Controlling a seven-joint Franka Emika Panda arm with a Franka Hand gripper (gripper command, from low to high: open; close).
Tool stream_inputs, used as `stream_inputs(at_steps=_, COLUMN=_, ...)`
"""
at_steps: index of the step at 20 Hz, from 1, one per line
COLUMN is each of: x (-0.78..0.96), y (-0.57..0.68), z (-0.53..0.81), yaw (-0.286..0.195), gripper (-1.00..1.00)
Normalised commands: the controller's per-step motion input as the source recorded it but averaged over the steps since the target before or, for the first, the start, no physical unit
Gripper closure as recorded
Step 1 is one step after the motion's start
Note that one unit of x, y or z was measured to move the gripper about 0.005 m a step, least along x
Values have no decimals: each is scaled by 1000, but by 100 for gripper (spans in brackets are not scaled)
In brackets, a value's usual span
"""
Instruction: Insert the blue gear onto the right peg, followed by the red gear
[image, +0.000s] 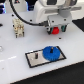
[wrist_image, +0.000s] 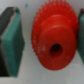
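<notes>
Going from the exterior view's left to its right, the white tabletop (image: 12, 55) carries one small pale block with dark slots (image: 18, 28) near the far left, one flat plate with a dark rim (image: 44, 57) near the middle front, and one red gear (image: 56, 30) further back and to the right, under the arm. There is one blue gear (image: 50, 52) and one red gear, two gears in all.

The blue gear is a round, flat, bright blue toothed disc. It lies on the plate, toward that plate's right end, with a small dark spot at its centre. A small dark peg seems to pass through it. A small dark post (image: 36, 56) seems to stand on the plate's left part.

The red gear sits on the tabletop, well apart from the plate and the blue gear. In the wrist view it fills the middle of the picture (wrist_image: 52, 39): a bright red toothed disc with a raised round hub and a dark centre hole, lying flat.

The one claw (image: 54, 28) hangs directly over the red gear. The wrist view shows one of its teal fingers (wrist_image: 12, 40) standing clear of the gear's teeth with white tabletop between them, and the other finger just at the frame edge. The claw is spread apart, straddling the red gear and gripping nothing.
</notes>
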Motion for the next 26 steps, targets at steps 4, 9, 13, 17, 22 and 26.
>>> stream_inputs(at_steps=4, x=-99, y=6, z=99, yaw=0, gripper=100)
stream_inputs(at_steps=9, x=166, y=7, z=476, yaw=0, gripper=100)
stream_inputs(at_steps=13, x=378, y=-59, z=596, yaw=0, gripper=100)
stream_inputs(at_steps=17, x=490, y=-151, z=566, yaw=0, gripper=100)
stream_inputs(at_steps=22, x=543, y=-249, z=463, yaw=0, gripper=100)
stream_inputs(at_steps=26, x=602, y=-347, z=362, yaw=0, gripper=100)
